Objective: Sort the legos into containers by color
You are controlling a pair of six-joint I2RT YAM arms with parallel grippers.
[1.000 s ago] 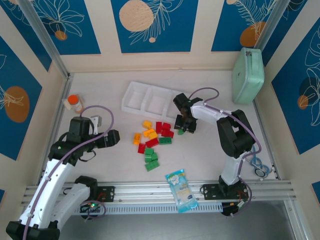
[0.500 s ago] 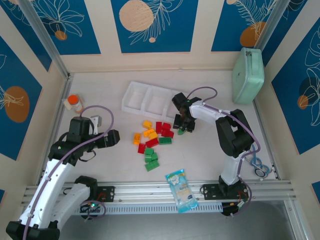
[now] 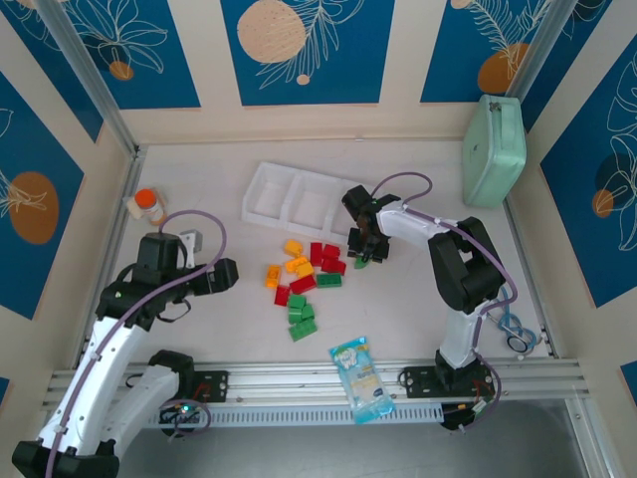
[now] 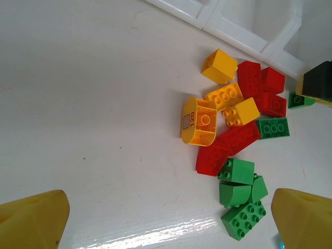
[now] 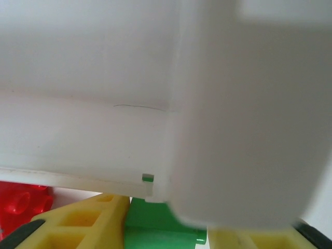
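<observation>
Top external: white table [image 3: 239,334], blue-panelled walls [image 3: 304,50]. My left pincer [image 4: 168,210] gapes; my right pincer [image 3: 365,252] straddles a green brick [image 5: 163,228] just beside the tray [image 3: 290,196], grip unclear.

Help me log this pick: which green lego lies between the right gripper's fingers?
The lone green lego right of the pile, flanked by the right gripper's fingers; the other greens sit in the pile.

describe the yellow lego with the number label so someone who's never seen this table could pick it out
Find the white three-compartment tray at the back of the table; the lego pile lies just in front of it. At the pile's left edge sits a yellow-orange brick. Unlike its neighbours, it has one rounded side carrying a small label reading 120.
</observation>
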